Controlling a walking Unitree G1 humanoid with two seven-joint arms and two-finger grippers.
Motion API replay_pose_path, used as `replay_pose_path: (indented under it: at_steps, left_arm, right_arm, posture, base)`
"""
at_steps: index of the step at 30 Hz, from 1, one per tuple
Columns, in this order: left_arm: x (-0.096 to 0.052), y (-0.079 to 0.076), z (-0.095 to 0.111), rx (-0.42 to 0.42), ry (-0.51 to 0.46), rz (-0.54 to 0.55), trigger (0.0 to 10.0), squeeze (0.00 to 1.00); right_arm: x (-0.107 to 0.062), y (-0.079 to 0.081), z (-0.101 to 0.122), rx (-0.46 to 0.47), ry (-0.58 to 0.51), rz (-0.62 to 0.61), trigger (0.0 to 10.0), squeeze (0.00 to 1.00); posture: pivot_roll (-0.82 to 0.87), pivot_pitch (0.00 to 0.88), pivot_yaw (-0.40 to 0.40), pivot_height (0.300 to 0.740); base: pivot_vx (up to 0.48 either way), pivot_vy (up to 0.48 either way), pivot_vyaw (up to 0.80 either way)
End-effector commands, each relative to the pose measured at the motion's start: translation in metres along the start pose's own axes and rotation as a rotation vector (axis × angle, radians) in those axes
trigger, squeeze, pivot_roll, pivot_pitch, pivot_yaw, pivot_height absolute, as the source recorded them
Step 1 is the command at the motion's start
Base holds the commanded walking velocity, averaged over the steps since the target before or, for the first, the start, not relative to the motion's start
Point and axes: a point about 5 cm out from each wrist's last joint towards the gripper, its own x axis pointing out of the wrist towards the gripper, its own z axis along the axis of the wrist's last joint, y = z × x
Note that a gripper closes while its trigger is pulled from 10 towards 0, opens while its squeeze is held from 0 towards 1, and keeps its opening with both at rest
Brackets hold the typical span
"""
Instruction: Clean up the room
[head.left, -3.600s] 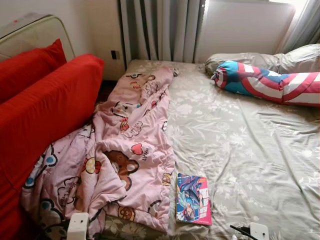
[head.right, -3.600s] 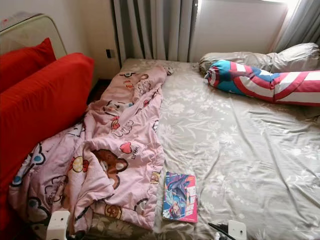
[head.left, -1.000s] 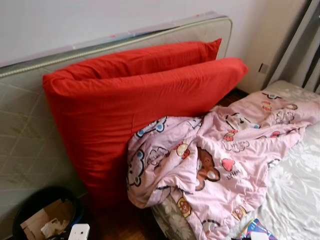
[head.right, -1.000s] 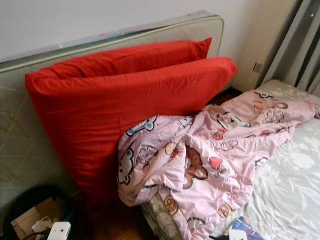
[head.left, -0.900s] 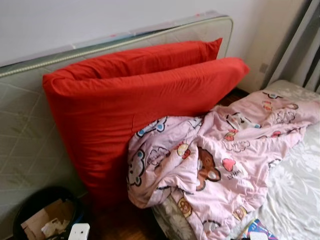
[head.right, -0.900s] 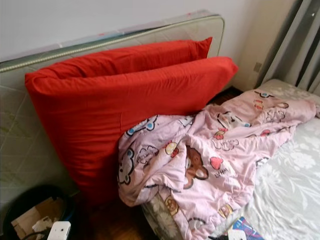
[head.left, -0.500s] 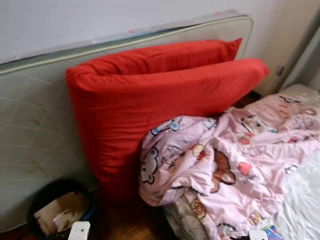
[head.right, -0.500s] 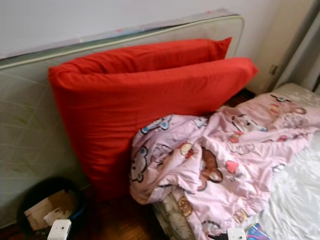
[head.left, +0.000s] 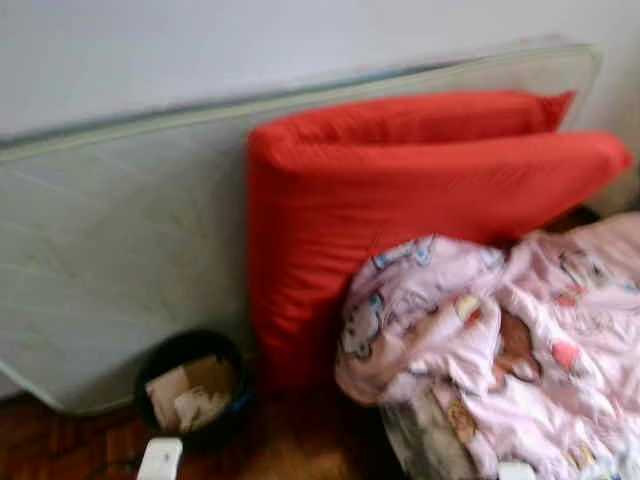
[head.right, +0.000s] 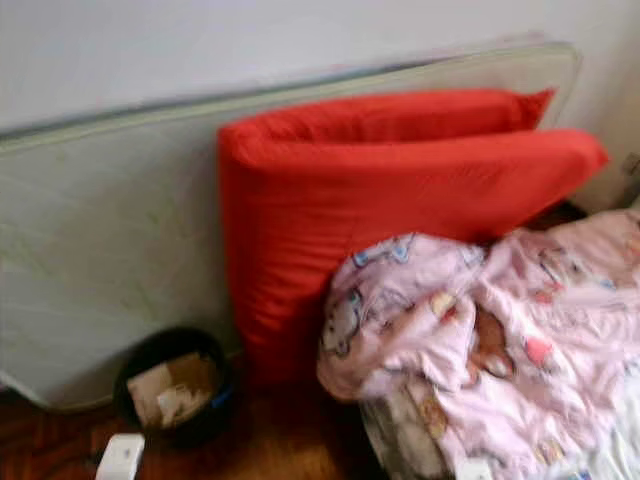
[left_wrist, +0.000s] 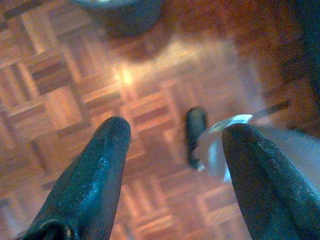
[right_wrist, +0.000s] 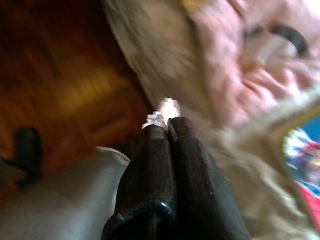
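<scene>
Showing, in the left eye view, a round black waste bin with cardboard scraps (head.left: 190, 392) standing on the dark wooden parquet floor (head.left: 60, 445), against a pale quilted mattress leaning on the wall (head.left: 120, 260); the bin is lying ahead and to the robot's left, nearer the left arm. One large red folded cushion is propping behind a crumpled pink cartoon-print blanket (head.left: 500, 340) draping over the bed corner. In the left wrist view, the left hand (left_wrist: 172, 150) is hanging spread and empty over the parquet. In the right wrist view, the right hand (right_wrist: 167, 125) is pinching a small pale scrap (right_wrist: 162, 112), fingers pressed together, beside the bed edge.
</scene>
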Motion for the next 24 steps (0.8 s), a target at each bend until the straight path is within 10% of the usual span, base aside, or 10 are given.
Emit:
replay_pose_path:
  at_steps: [1, 24]
  left_arm:
    - [0.0020, -0.0052, 0.0053, 0.024, -0.008, -0.016, 10.0, 0.00]
    - [0.0019, -0.0039, 0.0066, 0.032, -0.007, -0.015, 10.0, 0.00]
  right_arm:
    - [-0.0032, -0.0083, -0.0078, -0.007, 0.021, -0.021, 10.0, 0.00]
    - [-0.0027, -0.0075, -0.0070, -0.021, 0.024, -0.019, 10.0, 0.00]
  posture:
    - [-0.04, 0.000, -0.007, 0.740]
    - [-0.03, 0.000, -0.006, 0.740]
  base:
    - [0.000, 0.386, 0.00]
    - [0.000, 0.390, 0.00]
